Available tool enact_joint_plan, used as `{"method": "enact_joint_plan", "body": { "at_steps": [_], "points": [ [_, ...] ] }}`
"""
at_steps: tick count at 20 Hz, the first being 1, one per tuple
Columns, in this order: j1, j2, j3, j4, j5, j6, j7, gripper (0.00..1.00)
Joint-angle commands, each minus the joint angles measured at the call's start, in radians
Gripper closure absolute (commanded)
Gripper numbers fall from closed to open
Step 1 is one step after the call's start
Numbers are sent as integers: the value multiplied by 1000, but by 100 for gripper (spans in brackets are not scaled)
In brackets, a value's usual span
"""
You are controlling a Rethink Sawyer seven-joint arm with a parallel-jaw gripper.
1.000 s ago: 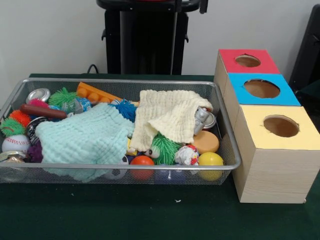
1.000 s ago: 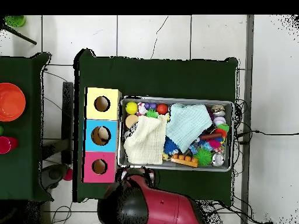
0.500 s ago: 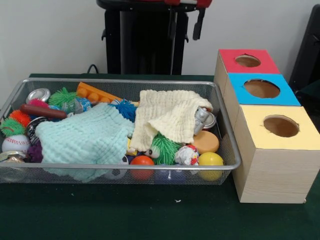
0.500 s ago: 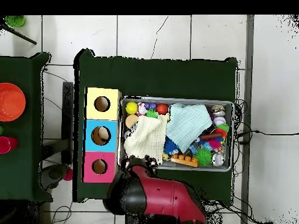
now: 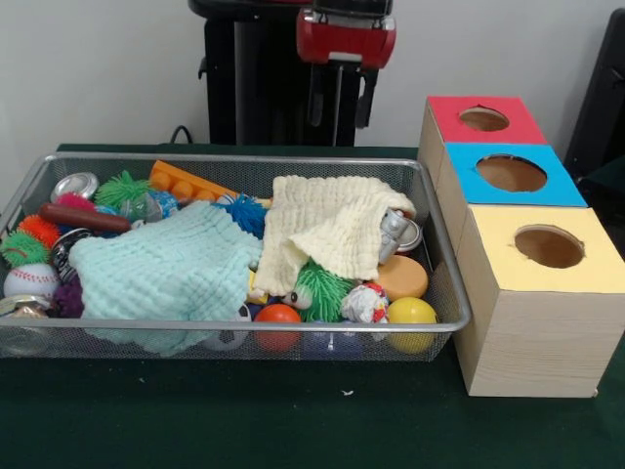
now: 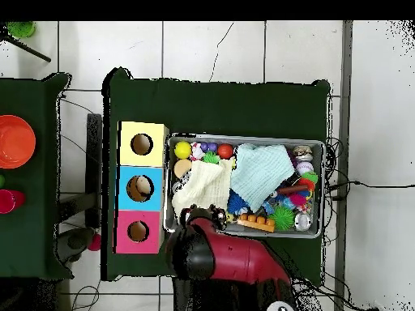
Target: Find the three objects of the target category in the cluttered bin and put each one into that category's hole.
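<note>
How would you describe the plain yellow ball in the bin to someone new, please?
Start at the wire mesh bin, at the end nearest the yellow-topped box. The yellow ball sits in that front corner, beside a flat orange disc; it alone is smooth and plain yellow.

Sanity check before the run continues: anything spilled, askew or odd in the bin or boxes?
Nothing spilled or damaged. Two waffle cloths, pale yellow and mint green, lie crumpled over the toys in the wire mesh bin, hiding part of the clutter. A small white speck sits on the green table cover in front of the bin.
</note>
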Motion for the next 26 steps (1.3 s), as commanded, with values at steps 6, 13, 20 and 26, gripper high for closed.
{"method": "enact_joint_plan", "body": {
  "at_steps": [6, 13, 20, 26],
  "points": [
    [-91, 144, 63, -89, -93, -106, 82, 0],
    [-99, 224, 49, -114, -88, -179, 131, 0],
    [-127, 231, 84, -79, -50, -187, 167, 0],
    [-168, 213, 140, -52, -32, -184, 185, 0]
  ]
}}
